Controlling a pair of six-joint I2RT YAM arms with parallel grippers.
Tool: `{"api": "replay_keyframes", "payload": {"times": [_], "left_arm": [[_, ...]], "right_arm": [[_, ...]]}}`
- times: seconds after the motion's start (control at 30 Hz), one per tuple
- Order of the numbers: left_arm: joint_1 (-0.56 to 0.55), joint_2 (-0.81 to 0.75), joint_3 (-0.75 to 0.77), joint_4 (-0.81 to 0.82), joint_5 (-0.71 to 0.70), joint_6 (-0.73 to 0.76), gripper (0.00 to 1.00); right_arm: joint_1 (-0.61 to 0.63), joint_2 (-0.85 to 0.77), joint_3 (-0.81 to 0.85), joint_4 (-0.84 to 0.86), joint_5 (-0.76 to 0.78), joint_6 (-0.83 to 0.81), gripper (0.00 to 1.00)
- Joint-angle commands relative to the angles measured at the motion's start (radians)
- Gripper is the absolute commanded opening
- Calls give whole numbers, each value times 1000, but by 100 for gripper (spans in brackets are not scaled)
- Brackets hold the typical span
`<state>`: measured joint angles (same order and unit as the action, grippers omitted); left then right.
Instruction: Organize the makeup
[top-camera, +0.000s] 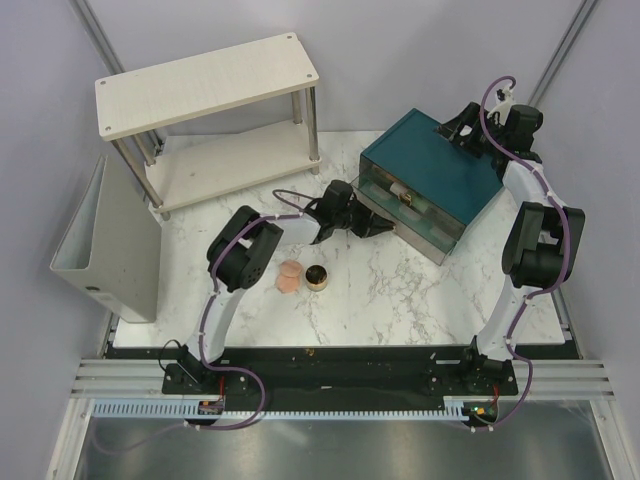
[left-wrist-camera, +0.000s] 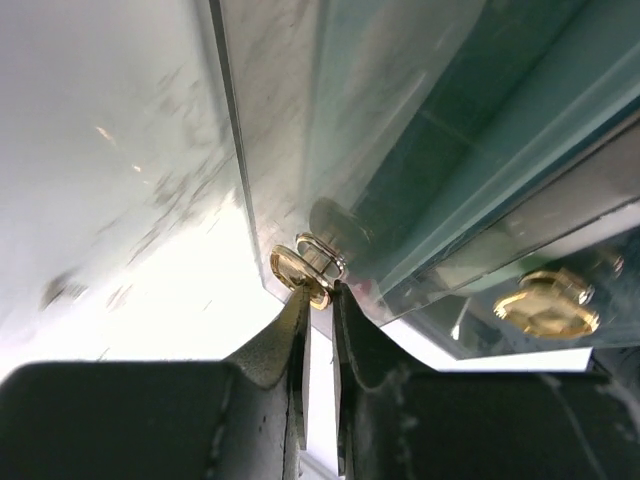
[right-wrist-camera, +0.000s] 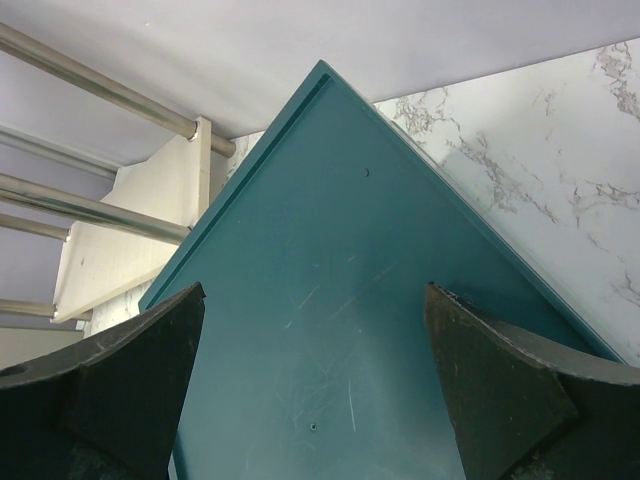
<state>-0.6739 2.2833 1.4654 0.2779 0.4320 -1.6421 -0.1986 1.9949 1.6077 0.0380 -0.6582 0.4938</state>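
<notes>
- Makeup lying on the white marble-patterned table (top-camera: 400, 290): a peach-pink rounded sponge (top-camera: 289, 277) and a round gold-rimmed pot with a dark centre (top-camera: 317, 277). They sit just beside each other, with the sponge on the left, next to my left arm's elbow.
- Both are well apart from the large teal box with clear-fronted drawers (top-camera: 430, 175), which stands toward the far right of the table.
- My left pincer (left-wrist-camera: 320, 297) is closed down narrow. Its fingertips (left-wrist-camera: 298, 310) pinch a small gold knob (left-wrist-camera: 300, 272) on a clear drawer front.
- In the top view that same pincer (top-camera: 380, 228) reaches the box's lower-left face, where the drawers stick out a little.
- A second gold knob (left-wrist-camera: 545, 305) shows to the right on the neighbouring drawer front, with nothing touching it.
- My right pincer (right-wrist-camera: 315, 390) is spread wide and holds nothing. Its fingers (right-wrist-camera: 130, 390) sit on either side of the teal lid near the box's far corner (top-camera: 455, 128). I cannot tell whether they touch the lid.
- A white two-tier shelf (top-camera: 205, 80) stands at the far left.
- A grey bin (top-camera: 100, 240) stands on the table, at its left edge.
</notes>
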Motion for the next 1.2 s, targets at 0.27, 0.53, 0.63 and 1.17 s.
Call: {"api": "replay_keyframes", "payload": {"times": [0.27,0.53,0.63,1.17], "left_arm": [[53,-177,-183,-190,16,188,2],[57,-226,-176,-331,1,309,11],[57,-229,-134,-333,-6,361,32],[79,-435,68,-934,-263,1031,58]], "right_arm": [[2,-51,-28,42,-24,17,98],[2,-57,-45,49,-23,19,98],[4,-61,-45,49,-23,17,98],[4,-73,-61,60,-32,25,98]]}}
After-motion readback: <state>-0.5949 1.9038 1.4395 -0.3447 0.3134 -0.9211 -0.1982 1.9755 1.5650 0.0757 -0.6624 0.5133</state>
